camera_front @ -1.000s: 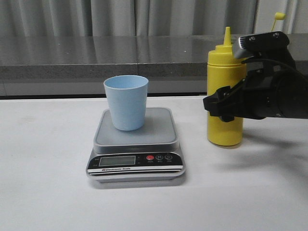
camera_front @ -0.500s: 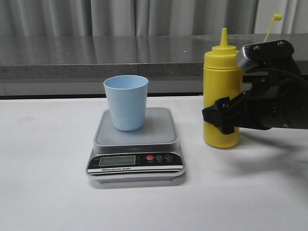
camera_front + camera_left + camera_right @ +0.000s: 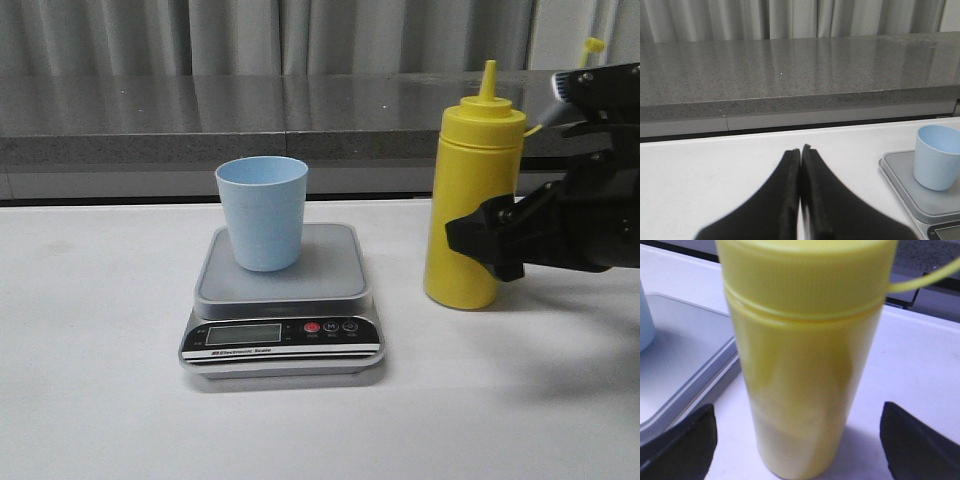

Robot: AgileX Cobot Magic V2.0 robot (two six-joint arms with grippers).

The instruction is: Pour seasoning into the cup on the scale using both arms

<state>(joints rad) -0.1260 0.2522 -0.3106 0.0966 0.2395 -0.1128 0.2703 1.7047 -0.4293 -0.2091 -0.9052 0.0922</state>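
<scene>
The yellow seasoning bottle (image 3: 468, 200) stands on the white table right of the scale (image 3: 330, 270), leaning slightly right, its cap (image 3: 594, 44) hanging off its tether. The pale blue cup (image 3: 262, 212) stands upright on the scale's grey platform. My right gripper (image 3: 490, 238) is open at the bottle's right side. In the right wrist view the bottle (image 3: 805, 365) stands between the wide-apart fingers (image 3: 682, 442) without touching them. My left gripper (image 3: 801, 150) is shut and empty over bare table, left of the scale (image 3: 905, 185) and cup (image 3: 936, 156). It is out of the front view.
A grey stone ledge (image 3: 200, 115) with curtains behind it runs along the table's back edge. The scale's black panel with display (image 3: 243, 335) faces the front. White table top lies left of and in front of the scale.
The right gripper has shifted slightly to the right, the bottle still between its open fingers. The bottle's top has shifted right, and it now leans a little.
</scene>
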